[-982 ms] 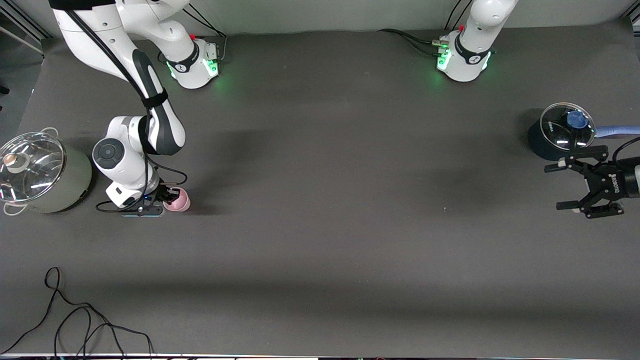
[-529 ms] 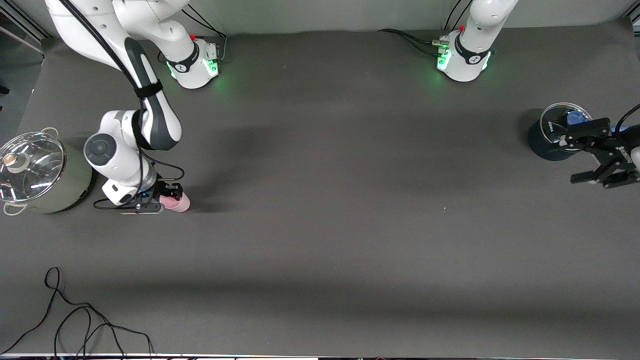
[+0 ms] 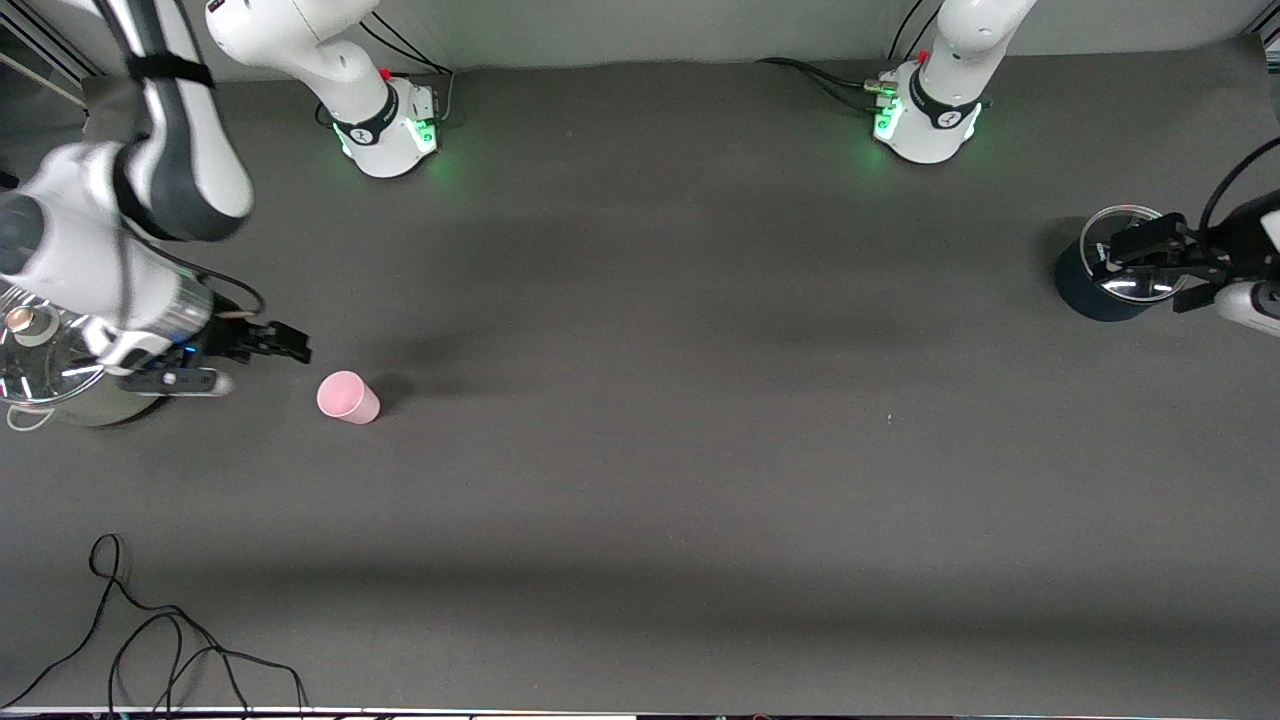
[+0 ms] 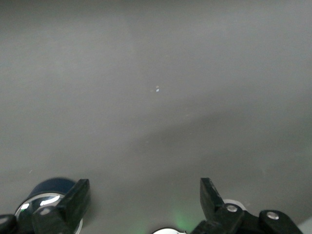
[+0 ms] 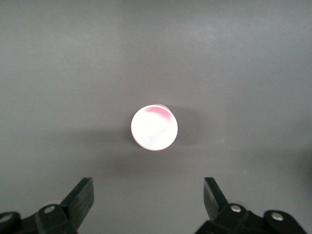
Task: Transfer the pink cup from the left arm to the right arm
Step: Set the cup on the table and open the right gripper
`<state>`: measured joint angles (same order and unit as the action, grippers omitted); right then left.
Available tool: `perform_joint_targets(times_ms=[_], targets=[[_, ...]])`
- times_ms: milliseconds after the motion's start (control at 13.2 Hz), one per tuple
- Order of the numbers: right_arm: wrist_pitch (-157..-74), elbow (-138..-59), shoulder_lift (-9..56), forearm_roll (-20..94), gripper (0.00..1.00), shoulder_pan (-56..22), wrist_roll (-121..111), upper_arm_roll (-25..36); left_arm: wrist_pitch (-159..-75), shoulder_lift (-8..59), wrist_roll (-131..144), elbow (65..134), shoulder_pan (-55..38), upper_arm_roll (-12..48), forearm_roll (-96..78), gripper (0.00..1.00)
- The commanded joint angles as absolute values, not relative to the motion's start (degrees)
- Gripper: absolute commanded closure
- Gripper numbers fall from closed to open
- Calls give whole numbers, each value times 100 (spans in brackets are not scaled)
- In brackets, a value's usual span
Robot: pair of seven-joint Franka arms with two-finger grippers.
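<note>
My right hand (image 3: 268, 352), fingers wide apart and empty, hangs at ten o'clock of the upright pink cup (image 3: 348, 397) on the tabletop (image 3: 680, 450); left hand (image 3: 1165, 262), open, over the dark pot (image 3: 1100, 285).

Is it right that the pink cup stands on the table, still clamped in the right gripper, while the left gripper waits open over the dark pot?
Not quite. The pink cup does stand on the table, but the right gripper is open and clear of it, as the front view and right wrist view show. The left gripper does wait open over the dark pot.

High front camera faces the bases; right wrist camera apparently shares its pink cup (image 3: 347, 397).
</note>
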<state>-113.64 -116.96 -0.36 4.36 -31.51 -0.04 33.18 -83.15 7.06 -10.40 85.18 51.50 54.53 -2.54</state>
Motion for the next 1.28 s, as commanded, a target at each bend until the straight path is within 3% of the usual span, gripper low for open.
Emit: perform_joint_targets(times_ms=[0, 151, 378, 906, 1058, 1209], targets=[[-10164, -10507, 44, 273, 0, -3147, -97, 3349, -8376, 142, -791, 8885, 5150, 5344, -114, 0], [-9443, -9759, 53, 62, 0, -3138, -132, 3349, -8385, 149, -643, 8886, 5142, 5344, 174, 0], [-8861, -9256, 53, -384, 0, -3138, -228, 3349, -8376, 158, -396, 8886, 4967, 5248, 308, 0], [-8675, -9193, 53, -431, 0, -3155, -360, 3568, -8402, 18, -448, 8903, 1068, 1508, 237, 0], [-8675, -9185, 53, -431, 0, -3190, -343, 3560, -8411, -9, -448, 8903, 337, 803, 220, 0], [-8649, -9193, 44, -431, 0, -3147, -334, 3490, -8455, -9, -492, 8903, 264, 703, 159, 0]])
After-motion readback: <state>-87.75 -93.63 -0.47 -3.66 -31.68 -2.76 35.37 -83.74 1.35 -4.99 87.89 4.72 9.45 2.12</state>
